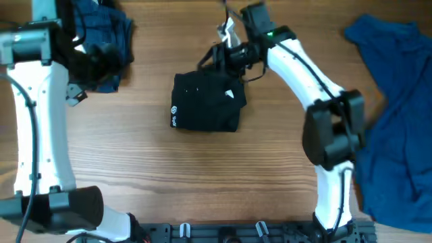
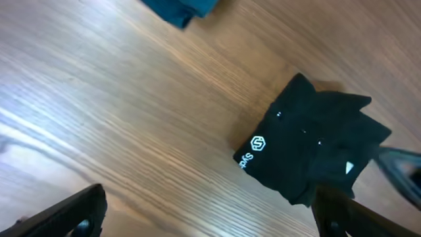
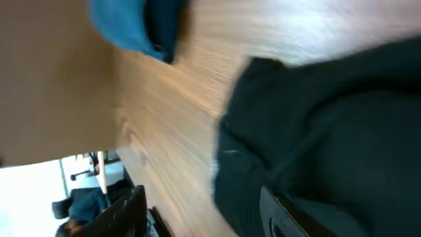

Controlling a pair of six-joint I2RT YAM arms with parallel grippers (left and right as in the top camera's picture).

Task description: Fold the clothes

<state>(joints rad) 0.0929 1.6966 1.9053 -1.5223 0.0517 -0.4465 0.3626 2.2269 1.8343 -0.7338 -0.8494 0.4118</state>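
Observation:
The black garment (image 1: 206, 101) of the clothes lies folded into a compact block mid-table, white logo at its left edge and a small white label on top. My right gripper (image 1: 217, 59) hovers at its far edge. In the right wrist view this gripper (image 3: 207, 217) is open, one finger (image 3: 289, 217) over the black fabric (image 3: 329, 131), the other over bare wood. My left gripper (image 1: 108, 64) stands at the far left above a navy pile (image 1: 101, 27). It (image 2: 210, 220) is wide open and empty, with the black garment (image 2: 309, 151) ahead of it.
A large brighter blue garment (image 1: 398, 115) is spread over the right side of the wooden table (image 1: 135, 169). A bit of blue cloth (image 2: 181, 10) shows at the top of the left wrist view, and blue cloth (image 3: 131, 26) also in the right wrist view.

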